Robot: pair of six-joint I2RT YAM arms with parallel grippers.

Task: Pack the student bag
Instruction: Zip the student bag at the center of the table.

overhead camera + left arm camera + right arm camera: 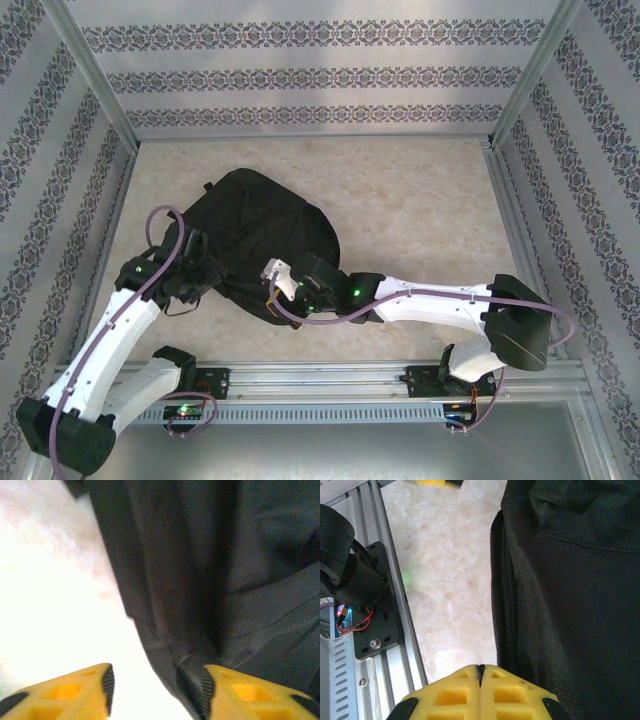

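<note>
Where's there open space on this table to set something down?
Bare: the right half of the table, between the student bag and the right rail, and the far strip by the back wall. Crowded: the bag's near edge, where the left pincer and right pincer sit.

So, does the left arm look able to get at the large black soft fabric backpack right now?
Probably yes. The left gripper stands open at the left edge of the black fabric backpack, a fold of fabric between its yellow fingers and nothing in the way.
</note>
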